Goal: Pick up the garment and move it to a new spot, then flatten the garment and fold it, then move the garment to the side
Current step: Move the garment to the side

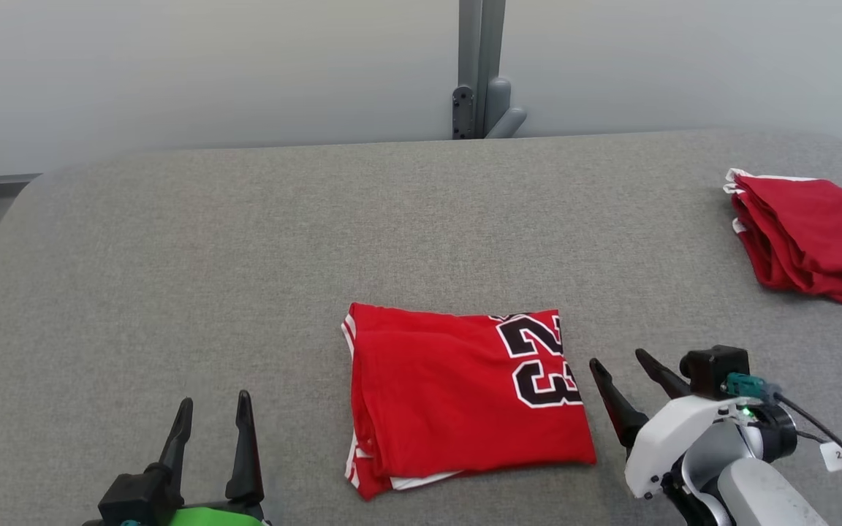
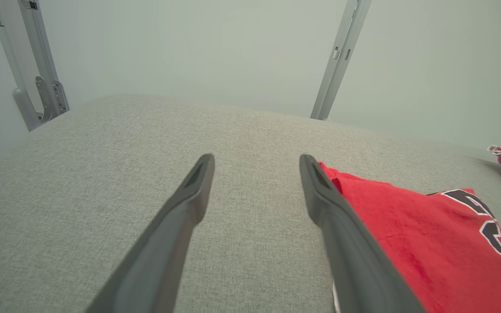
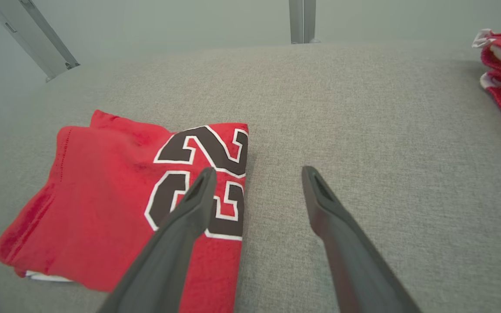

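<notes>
Grey table [image 1: 245,241]: two red garments, folded jersey [image 1: 450,409] centre, heap [image 1: 808,234] far right. Number [image 1: 538,361] whole in head view, clipped in left wrist view. Both spread, empty: left gripper [image 1: 215,398], right gripper [image 1: 617,357].

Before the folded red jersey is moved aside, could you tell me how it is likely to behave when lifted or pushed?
The folded red jersey is soft layered cloth; lifted by one edge it would probably droop and unfold. Being thin, it looks light. Pushed across the textured grey surface, its loose layers may shear rather than slide together.
</notes>
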Tool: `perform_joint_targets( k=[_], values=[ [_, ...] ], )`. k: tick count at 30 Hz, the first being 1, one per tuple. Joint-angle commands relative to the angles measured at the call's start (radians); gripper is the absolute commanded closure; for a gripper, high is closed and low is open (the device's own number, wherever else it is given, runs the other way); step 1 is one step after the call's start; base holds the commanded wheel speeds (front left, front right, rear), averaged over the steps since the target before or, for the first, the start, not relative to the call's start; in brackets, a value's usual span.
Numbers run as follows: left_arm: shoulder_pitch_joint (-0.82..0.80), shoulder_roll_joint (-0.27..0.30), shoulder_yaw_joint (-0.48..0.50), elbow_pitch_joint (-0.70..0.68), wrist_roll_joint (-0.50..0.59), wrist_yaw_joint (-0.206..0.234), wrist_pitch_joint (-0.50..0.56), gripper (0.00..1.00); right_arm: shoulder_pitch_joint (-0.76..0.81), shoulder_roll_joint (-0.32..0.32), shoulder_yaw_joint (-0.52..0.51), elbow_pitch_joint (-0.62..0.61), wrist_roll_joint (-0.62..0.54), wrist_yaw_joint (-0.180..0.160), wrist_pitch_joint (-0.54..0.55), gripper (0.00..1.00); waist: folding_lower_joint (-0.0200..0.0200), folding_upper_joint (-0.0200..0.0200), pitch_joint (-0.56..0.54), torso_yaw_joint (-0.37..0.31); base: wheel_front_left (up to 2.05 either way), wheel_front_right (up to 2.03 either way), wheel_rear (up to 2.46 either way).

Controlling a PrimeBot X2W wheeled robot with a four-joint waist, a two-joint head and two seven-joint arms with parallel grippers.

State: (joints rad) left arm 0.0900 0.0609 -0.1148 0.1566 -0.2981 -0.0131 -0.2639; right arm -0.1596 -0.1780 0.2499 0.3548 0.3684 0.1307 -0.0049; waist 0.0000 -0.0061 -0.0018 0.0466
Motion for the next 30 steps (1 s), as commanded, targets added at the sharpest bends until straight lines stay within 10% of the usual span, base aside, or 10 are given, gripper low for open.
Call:
perform_joint_targets(
  k=[1,24,25,26,29,30],
  values=[
    [0.006,0.002,0.0,0.002,0.006,-0.002,0.0,0.0,-0.023,-0.012,0.014,0.015,0.023,0.0,0.013,0.0,0.0,0.0061,0.01,0.017,0.0,0.0,0.0],
    [-0.062,-0.002,-0.014,0.018,0.019,-0.016,0.0,0.0,-0.299,-0.155,0.338,0.295,0.554,0.0,0.204,0.0,0.0,0.0061,0.115,0.136,0.0,0.0,0.0],
    [-0.063,-0.002,-0.013,0.019,0.019,-0.016,0.0,0.0,-0.305,-0.157,0.349,0.3,0.569,0.0,0.204,0.11,0.0,0.0061,0.116,0.137,0.0,0.0,0.0],
    [-0.063,-0.002,-0.012,0.019,0.019,-0.015,0.0,0.0,-0.31,-0.158,0.361,0.304,0.582,0.0,0.202,0.52,0.0,0.0061,0.117,0.137,0.0,0.0,0.0],
    [-0.068,-0.003,-0.013,0.019,0.02,-0.013,0.0,0.0,-0.326,-0.162,0.394,0.306,0.615,0.0,0.186,1.0,0.0,0.0061,0.121,0.136,0.0,0.0,0.0],
    [-0.069,-0.003,-0.013,0.018,0.02,-0.012,0.0,0.0,-0.334,-0.165,0.403,0.304,0.628,0.0,0.178,1.0,0.0,0.0061,0.122,0.134,0.0,0.0,0.0]
  ],
)
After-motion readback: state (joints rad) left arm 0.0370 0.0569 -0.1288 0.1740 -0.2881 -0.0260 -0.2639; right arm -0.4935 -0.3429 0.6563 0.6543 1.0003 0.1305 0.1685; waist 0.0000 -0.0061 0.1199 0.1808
